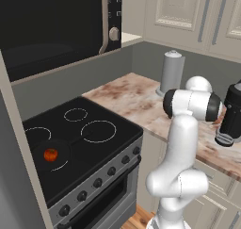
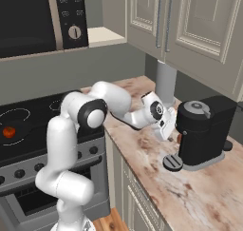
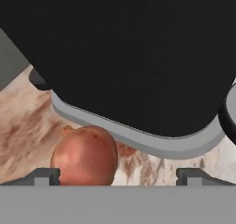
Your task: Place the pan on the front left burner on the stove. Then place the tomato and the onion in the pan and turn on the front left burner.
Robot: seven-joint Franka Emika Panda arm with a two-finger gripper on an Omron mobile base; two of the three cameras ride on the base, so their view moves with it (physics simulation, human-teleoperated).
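Note:
The black pan (image 1: 64, 150) sits on the front left burner (image 1: 60, 166) of the stove (image 1: 120, 125), with the small red tomato (image 1: 50, 154) inside it. From the right base view, the tomato (image 2: 8, 131) and pan (image 2: 22, 127) are at the far left. The brownish onion (image 3: 85, 156) lies on the marble counter against the base of the black coffee machine (image 3: 138, 57). My gripper (image 3: 118, 177) is low over the counter and open. The onion sits between the fingertips (image 3: 44, 176), closer to the left one and not gripped. In the right base view my gripper (image 2: 171, 130) reaches in beside the coffee machine (image 2: 204, 130).
A grey paper-towel roll (image 1: 172, 72) stands at the back of the counter (image 1: 136, 98). A microwave (image 1: 56, 25) hangs above the stove and wall cabinets (image 2: 190, 25) hang over the counter. Black knobs (image 1: 97, 182) line the stove's front.

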